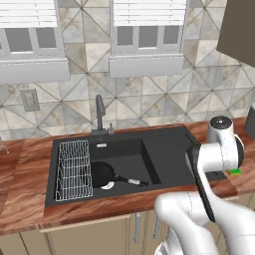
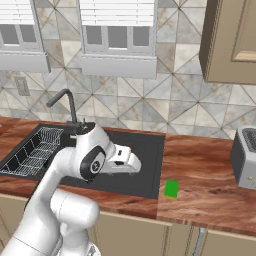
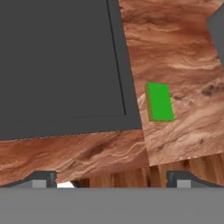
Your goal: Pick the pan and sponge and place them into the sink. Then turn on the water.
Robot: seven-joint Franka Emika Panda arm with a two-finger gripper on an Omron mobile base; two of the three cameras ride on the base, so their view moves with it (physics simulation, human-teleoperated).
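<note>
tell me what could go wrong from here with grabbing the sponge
The sponge lies near the counter's front edge, so a nudge might push it off. It sits flat and low, so the open gripper could scrape the wood. Carrying it to the sink, it might land on the drainboard rather than beside the pan.

A wall of grey-and-tan diamond tiles [image 1: 149, 94] rises behind the wood-grain desk [image 2: 210, 175]. Two white-framed windows [image 1: 147, 35] with blinds sit in that wall. A tan upper cabinet [image 2: 235, 40] hangs right of the windows, and tan cabinet doors [image 1: 84, 239] stand below the desk.
</note>
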